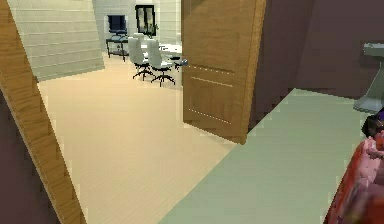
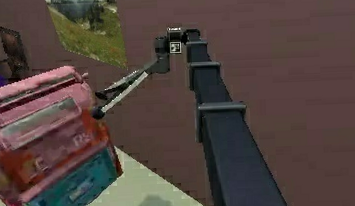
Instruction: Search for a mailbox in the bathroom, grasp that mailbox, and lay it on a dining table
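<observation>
**Mailbox at the tool's end, held.**

The pink-and-red box-shaped mailbox with teal base (image 2: 47, 137) is showing tilted at eight o'clock in the arm side view, and again at four o'clock in the forward view (image 1: 362, 185). The dark square-section arm (image 2: 221, 119) is reaching toward twelve o'clock, its wrist pointing the tool (image 2: 103, 100) toward eight o'clock at the mailbox's upper edge. The tool is gripping the mailbox, though how its fingers are set cannot be told. Judgement: draw the arm in before passing the brown wooden door (image 1: 215, 70) toward the distant white-chaired table (image 1: 172, 48) at eleven o'clock.
</observation>
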